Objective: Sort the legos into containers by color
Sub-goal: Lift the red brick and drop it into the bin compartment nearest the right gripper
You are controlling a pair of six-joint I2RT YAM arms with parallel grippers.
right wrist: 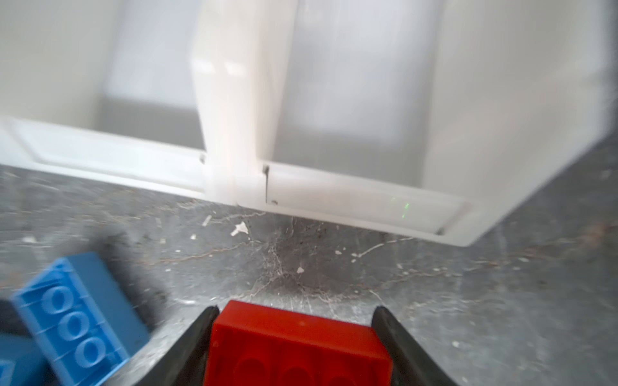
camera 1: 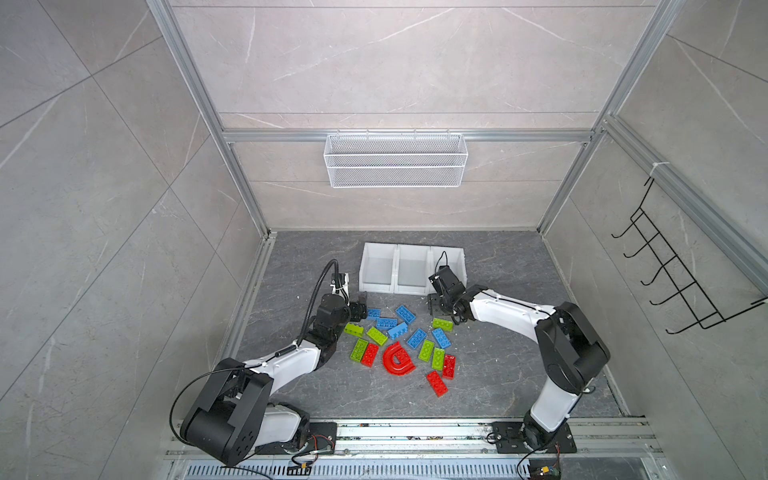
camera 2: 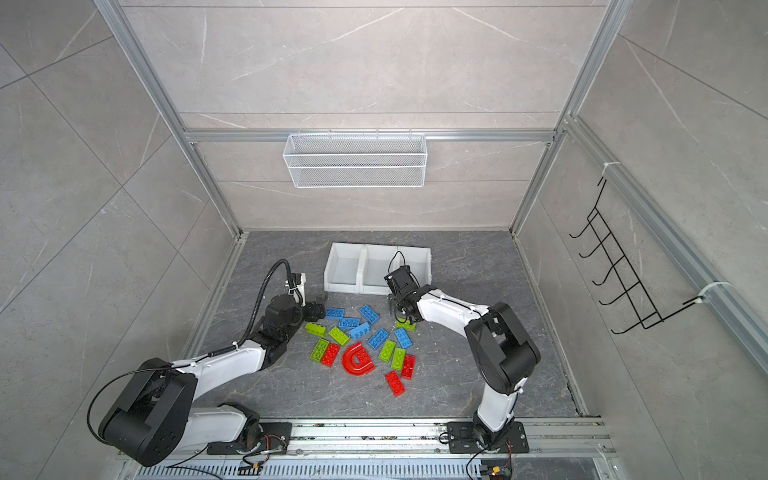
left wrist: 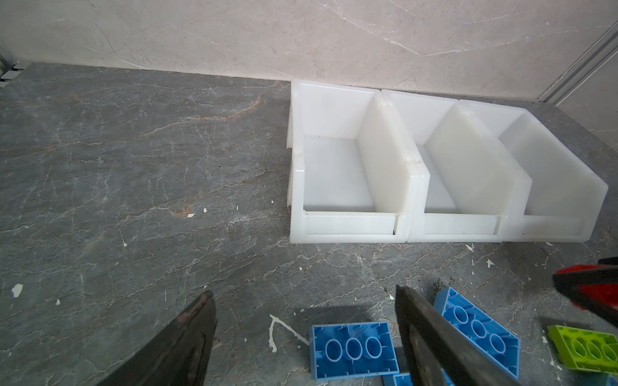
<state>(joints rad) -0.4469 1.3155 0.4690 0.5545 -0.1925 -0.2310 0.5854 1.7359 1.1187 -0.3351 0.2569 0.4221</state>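
Observation:
The legos lie in a loose heap on the dark floor: blue bricks (camera 1: pixel 405 313), lime green bricks (camera 1: pixel 377 335), red bricks (camera 1: pixel 437 383) and red arch pieces (camera 1: pixel 398 359). The containers (camera 1: pixel 376 287) stand just behind the heap, and their bays look bare. My right gripper (right wrist: pixel 296 309) is shut on a red brick (right wrist: pixel 297 347) and hovers in front of the containers (right wrist: pixel 351 200), near the wall between the middle and right bays. My left gripper (left wrist: pixel 302 292) stands open at the heap's left end, with an upside-down blue brick (left wrist: pixel 352 349) low between its fingers.
A white wire mesh basket (camera 1: pixel 395 160) hangs on the back wall and a black hook rack (camera 1: pixel 665 266) on the right wall. Aluminium frame posts edge the floor. A green brick (camera 1: pixel 442 323) lies under my right arm's wrist.

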